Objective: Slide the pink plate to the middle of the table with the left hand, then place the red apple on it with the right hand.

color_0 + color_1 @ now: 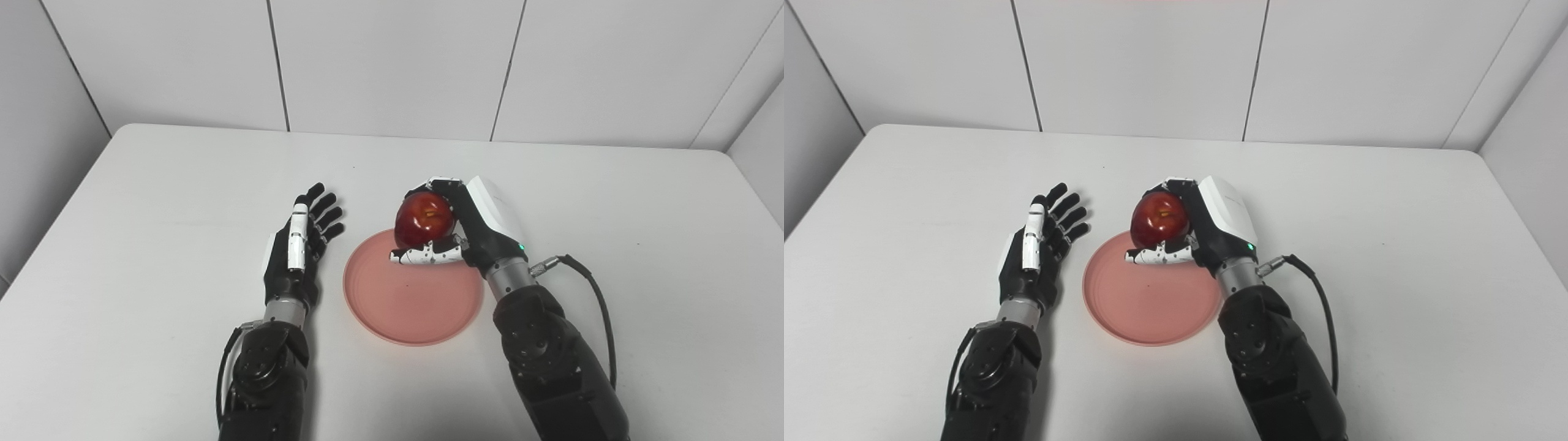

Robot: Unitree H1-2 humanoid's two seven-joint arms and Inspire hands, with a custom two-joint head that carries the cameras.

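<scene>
1. Right hand (465, 226): grasping the red apple (424, 219), fingers curled over its far side, thumb beneath it.
2. Red apple: held over the far edge of the pink plate (413, 303); contact with the plate cannot be told.
3. Left hand (301, 248): released, fingers spread, holding nothing, just left of the plate.
4. Pink plate: flat on the white surface (153, 202), near its middle, between the two arms.

Both views look down from head height at the near edge of the white table (153, 184), facing its far wall (392, 61). They sit side by side and share almost the whole scene; the right eye view stands slightly rightward, shifting everything left.
</scene>
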